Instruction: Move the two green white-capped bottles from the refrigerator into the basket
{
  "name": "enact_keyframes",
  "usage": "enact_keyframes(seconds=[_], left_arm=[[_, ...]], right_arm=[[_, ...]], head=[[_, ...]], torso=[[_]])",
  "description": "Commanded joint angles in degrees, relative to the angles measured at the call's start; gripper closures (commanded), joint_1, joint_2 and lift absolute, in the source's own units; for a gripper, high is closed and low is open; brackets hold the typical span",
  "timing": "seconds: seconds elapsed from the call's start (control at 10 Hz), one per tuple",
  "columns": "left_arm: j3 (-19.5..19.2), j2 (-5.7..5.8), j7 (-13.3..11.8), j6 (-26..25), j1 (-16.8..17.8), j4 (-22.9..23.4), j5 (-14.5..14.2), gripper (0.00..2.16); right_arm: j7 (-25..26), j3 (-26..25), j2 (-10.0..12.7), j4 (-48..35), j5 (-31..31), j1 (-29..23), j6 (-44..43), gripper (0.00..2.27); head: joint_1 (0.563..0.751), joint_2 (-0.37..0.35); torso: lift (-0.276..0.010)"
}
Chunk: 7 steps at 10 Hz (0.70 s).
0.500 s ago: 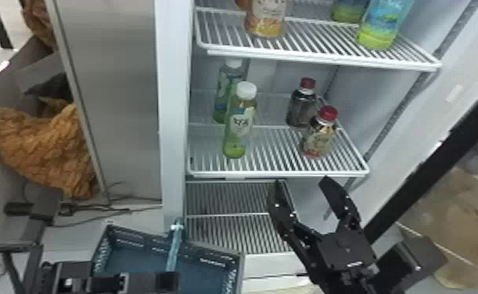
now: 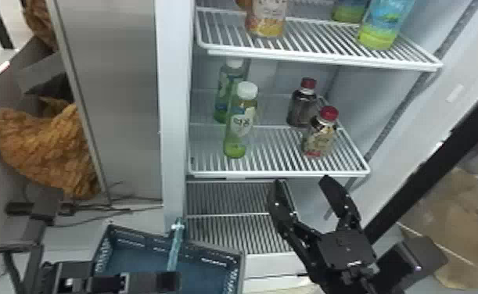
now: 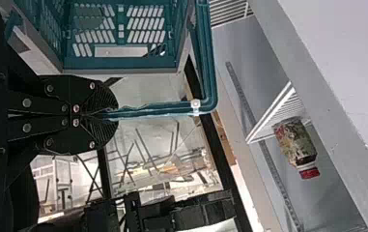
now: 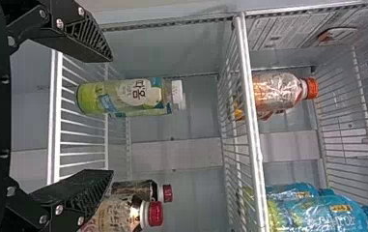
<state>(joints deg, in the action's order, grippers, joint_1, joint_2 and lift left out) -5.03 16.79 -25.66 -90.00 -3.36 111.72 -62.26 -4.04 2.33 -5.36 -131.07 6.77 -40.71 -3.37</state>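
Two green white-capped bottles stand upright on the fridge's middle shelf at its left side, the front bottle (image 2: 241,121) partly covering the rear bottle (image 2: 222,92). Below the shelf's front edge and right of them is my right gripper (image 2: 302,180), open and empty. In the right wrist view, the front green bottle (image 4: 123,94) lies beyond the spread fingers of my right gripper (image 4: 111,115). The blue basket (image 2: 206,250) is at the bottom, before the fridge. At its handle is my left gripper (image 2: 169,280); in the left wrist view, my left gripper (image 3: 105,115) is shut on the teal handle (image 3: 157,110).
Two red-capped bottles (image 2: 320,135) share the middle shelf (image 2: 281,172), toward its right side. More bottles (image 2: 267,19) stand on the upper shelf (image 2: 320,58). The fridge's side walls flank the shelves, and a dark post (image 2: 437,156) slants down at the right.
My right gripper has stayed where it was, still open. My left gripper, the basket and the bottles have kept their places.
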Motion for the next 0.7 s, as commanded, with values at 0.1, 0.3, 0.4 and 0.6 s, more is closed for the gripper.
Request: enact_keyframes(seconds=[0.1, 0.3, 0.4, 0.6], left_arm=[[-0.12, 0.00, 0.00, -0.03, -0.01, 0.00, -0.13, 1.17], [-0.12, 0.00, 0.00, -0.03, -0.01, 0.00, -0.24, 1.17], [-0.12, 0.08, 0.00, -0.03, -0.01, 0.00, -0.36, 1.17], [-0.12, 0.08, 0.00, -0.03, -0.01, 0.00, -0.36, 1.17]], right_arm=[[0.00, 0.98, -0.44, 2.05, 0.09, 2.05, -0.15, 0.23], [0.00, 2.01, -0.80, 6.27, 0.09, 6.27, -1.00, 0.24], [0.00, 2.47, -0.97, 8.66, 0.09, 8.52, -1.28, 0.23], [0.00, 2.92, -1.24, 12.74, -0.26, 12.31, -1.42, 0.18]], head=[[0.695, -0.216], [0.695, -0.203], [0.695, -0.195], [0.695, -0.179]], torso=[[-0.263], [-0.263], [-0.263], [-0.263]])
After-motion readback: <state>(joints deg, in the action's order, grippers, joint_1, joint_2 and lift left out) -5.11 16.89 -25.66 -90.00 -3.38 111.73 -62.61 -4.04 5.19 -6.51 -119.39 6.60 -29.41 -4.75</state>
